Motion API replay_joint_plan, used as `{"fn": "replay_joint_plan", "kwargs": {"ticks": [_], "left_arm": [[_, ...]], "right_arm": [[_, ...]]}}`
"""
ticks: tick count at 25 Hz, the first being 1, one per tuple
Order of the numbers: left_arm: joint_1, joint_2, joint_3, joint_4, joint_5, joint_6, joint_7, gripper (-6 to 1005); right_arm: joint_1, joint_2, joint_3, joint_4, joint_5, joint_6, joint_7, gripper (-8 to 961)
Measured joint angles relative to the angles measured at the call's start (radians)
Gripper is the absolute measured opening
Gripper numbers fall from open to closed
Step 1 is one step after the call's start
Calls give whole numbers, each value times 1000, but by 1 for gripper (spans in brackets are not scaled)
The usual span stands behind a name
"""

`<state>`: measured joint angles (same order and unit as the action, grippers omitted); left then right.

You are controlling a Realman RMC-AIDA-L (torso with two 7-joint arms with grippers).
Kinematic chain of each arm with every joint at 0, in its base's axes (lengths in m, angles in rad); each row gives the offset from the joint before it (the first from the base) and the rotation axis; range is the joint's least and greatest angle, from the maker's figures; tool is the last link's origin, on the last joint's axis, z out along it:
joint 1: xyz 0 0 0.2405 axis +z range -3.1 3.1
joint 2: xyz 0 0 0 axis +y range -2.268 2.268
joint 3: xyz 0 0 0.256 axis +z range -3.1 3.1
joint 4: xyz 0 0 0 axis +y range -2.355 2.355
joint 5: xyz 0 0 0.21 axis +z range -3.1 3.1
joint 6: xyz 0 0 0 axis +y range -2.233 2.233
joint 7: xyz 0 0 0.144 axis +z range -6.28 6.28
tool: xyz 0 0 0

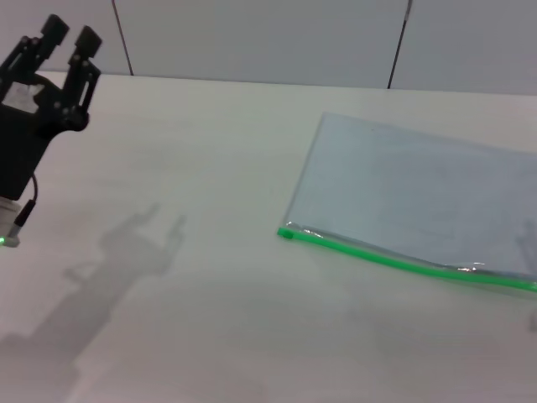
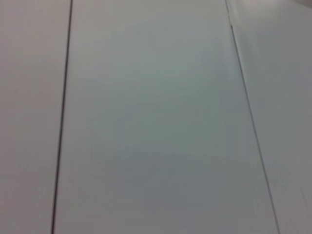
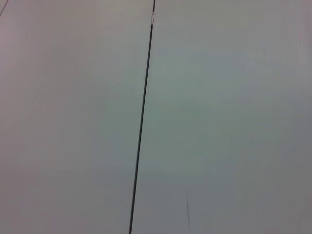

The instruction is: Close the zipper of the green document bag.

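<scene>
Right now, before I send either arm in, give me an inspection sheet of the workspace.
Surface: white table, bare apart from the bag.
Job's things: green document bag lies flat on the robot's right; zipper runs along its near edge, slider at the left end.
Clutter: nothing seen.
Grippers: left gripper raised at far left, fingers apart, empty; right not in view.
Cables: thin black lead under left wrist.
Surroundings: pale wall panels with dark seams.

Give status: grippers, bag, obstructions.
Left gripper open, raised at far left, empty. Right gripper not in view. Bag flat on table, zipper on near edge, untouched. Nothing in the way.
</scene>
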<state>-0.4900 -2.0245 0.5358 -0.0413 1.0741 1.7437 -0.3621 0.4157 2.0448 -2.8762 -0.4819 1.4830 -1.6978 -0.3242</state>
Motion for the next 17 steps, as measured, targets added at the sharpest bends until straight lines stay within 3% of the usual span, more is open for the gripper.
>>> {"fn": "replay_joint_plan", "kwargs": {"ticks": [17], "left_arm": [[56, -2, -4, 1, -114, 36, 0, 408]], "right_arm": [[-7, 1, -1, -18, -26, 3, 1, 856]]}}
